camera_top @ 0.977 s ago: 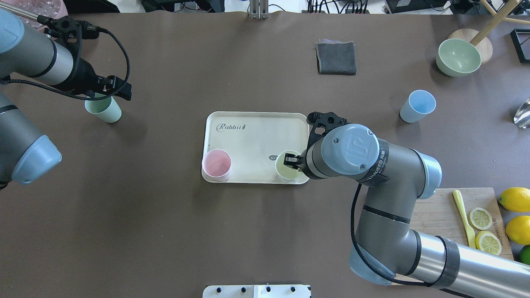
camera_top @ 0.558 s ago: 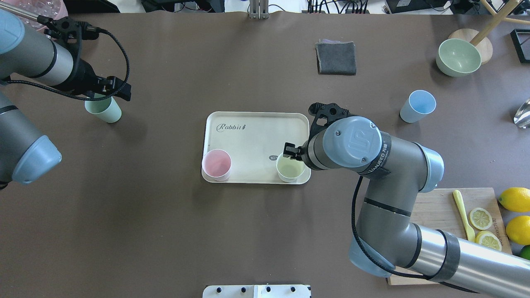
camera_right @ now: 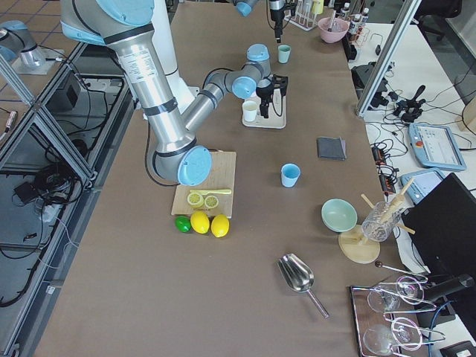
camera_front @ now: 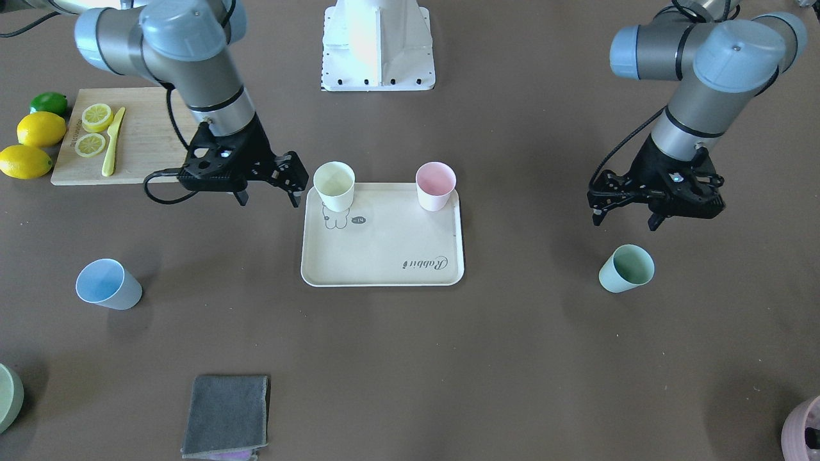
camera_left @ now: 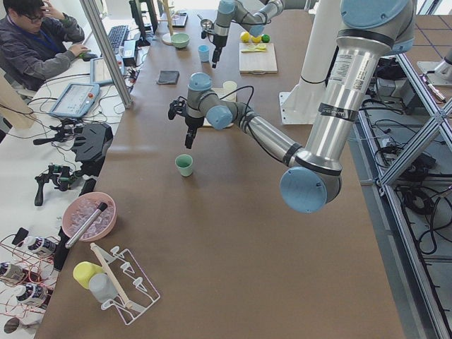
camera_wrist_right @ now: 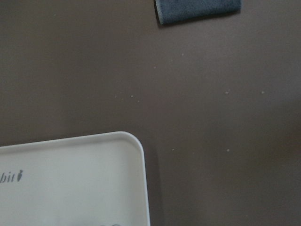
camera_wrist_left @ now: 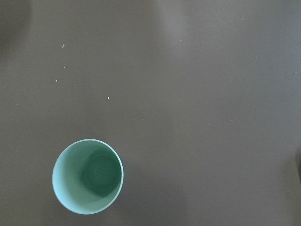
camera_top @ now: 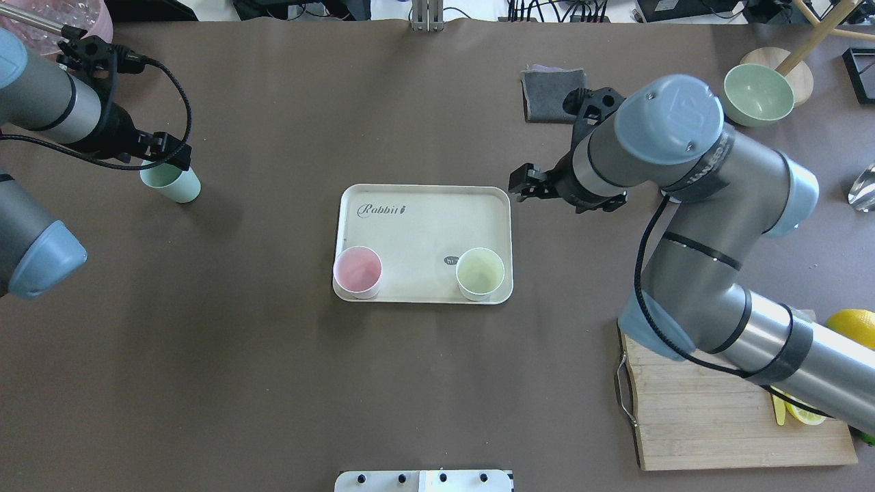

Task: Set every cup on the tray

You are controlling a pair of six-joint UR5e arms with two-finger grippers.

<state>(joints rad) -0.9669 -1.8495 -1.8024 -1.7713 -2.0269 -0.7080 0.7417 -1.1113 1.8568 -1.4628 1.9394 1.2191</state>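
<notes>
The cream tray (camera_top: 424, 219) lies mid-table. The yellow cup (camera_top: 480, 273) and the pink cup (camera_top: 357, 272) stand upright on its near corners, also seen in the front view as yellow cup (camera_front: 334, 186) and pink cup (camera_front: 435, 186). The sage green cup (camera_front: 626, 268) stands on the table to the robot's left; my left gripper (camera_front: 624, 221) hovers open above and beside it, and the left wrist view shows the green cup (camera_wrist_left: 88, 176) from above. The blue cup (camera_front: 107, 284) stands on the table to the right, hidden by the arm in the overhead view. My right gripper (camera_front: 266, 192) is open and empty beside the tray's right edge.
A folded grey cloth (camera_front: 225, 415) lies at the far side. A green bowl (camera_top: 757, 94) sits at the far right. A wooden cutting board (camera_front: 138, 137) with lemon slices and whole lemons (camera_front: 38, 128) is at the near right. A pink pot (camera_front: 804, 429) is at the far left corner.
My right gripper let go of the yellow cup, which stays on the tray, and moved away toward the tray's far right corner. My left arm shifted slightly outward over the green cup.
</notes>
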